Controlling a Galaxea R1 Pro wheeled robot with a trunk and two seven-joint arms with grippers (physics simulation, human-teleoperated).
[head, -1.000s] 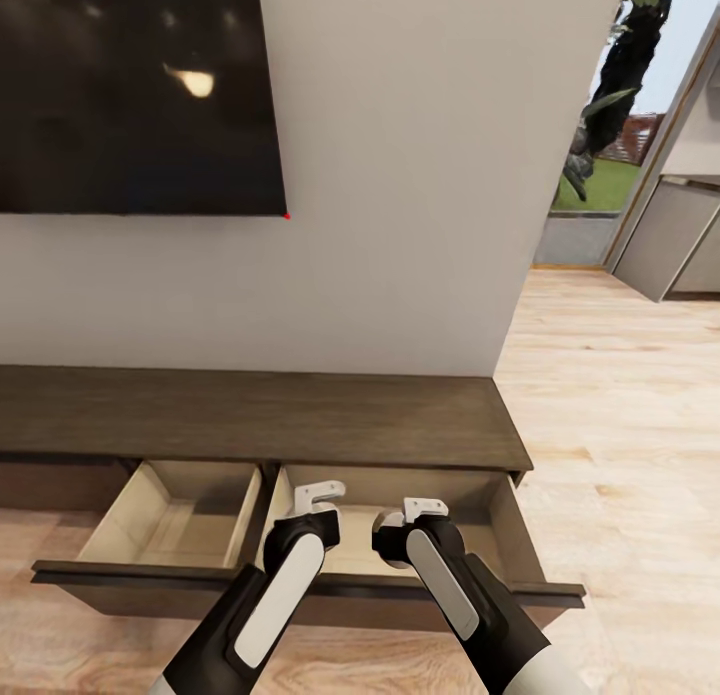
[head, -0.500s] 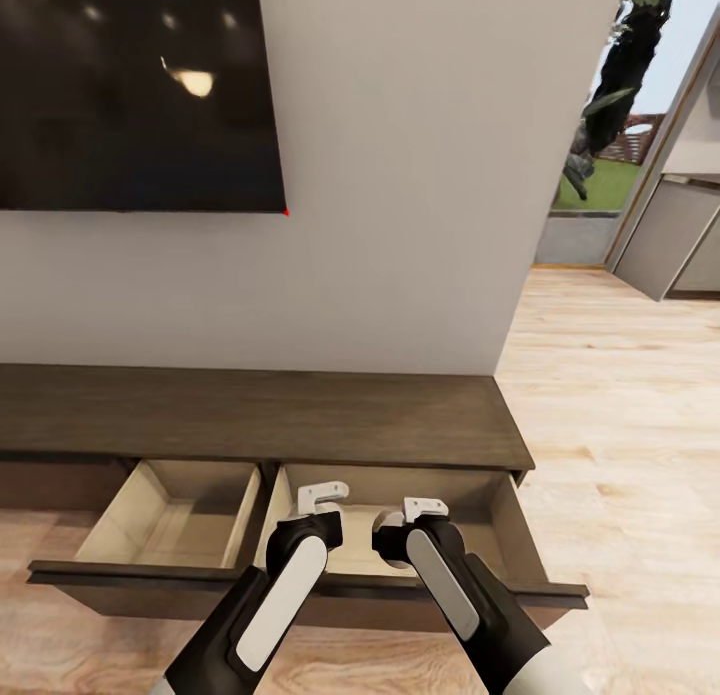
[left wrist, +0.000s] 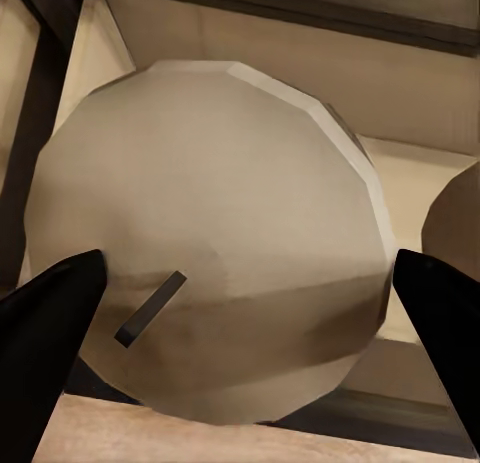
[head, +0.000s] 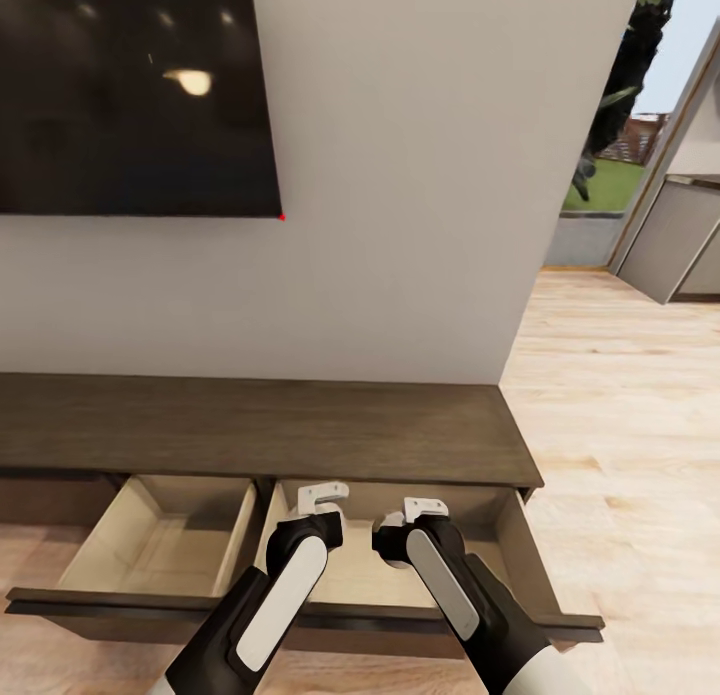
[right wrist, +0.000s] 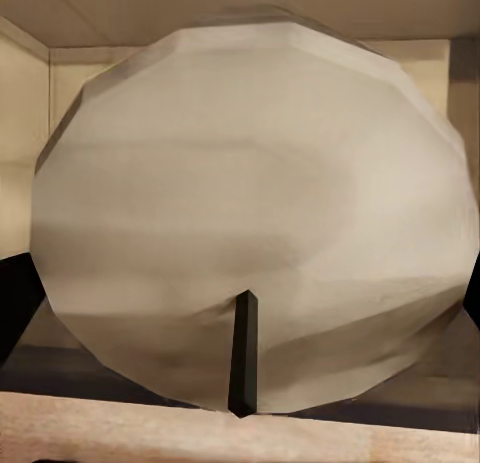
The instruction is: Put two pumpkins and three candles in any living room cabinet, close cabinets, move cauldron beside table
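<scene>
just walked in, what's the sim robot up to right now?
It stands at the long dark cabinet below the wall screen, with two pale-lined drawers pulled open. Each arm carries a grey-tan candle: the left gripper is shut on one candle, the right gripper on another candle. In the head view both grippers are held over the right-hand open drawer. Neither candle is released yet.
</scene>
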